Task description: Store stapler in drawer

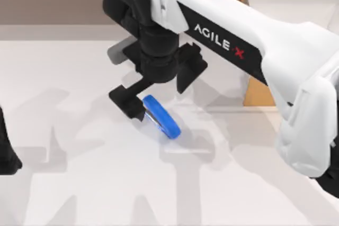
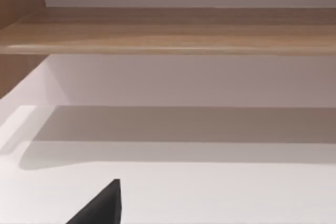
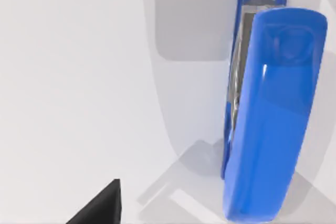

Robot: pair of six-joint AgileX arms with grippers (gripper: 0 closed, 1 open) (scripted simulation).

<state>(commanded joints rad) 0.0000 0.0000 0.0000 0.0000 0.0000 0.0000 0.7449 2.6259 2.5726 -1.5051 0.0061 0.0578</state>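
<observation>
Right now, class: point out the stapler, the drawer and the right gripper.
stapler (image 1: 161, 116), top view, blue top arm.
drawer (image 1: 296, 3), top view, white interior.
right gripper (image 1: 139, 105), top view, between its black fingers.

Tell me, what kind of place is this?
Probably a simulated office desk: a plain white table, a blue stapler lying on it beside the right pincer, and a wooden drawer at the table's right.

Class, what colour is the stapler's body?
Bright blue: the stapler shows best in the right wrist view.
</observation>
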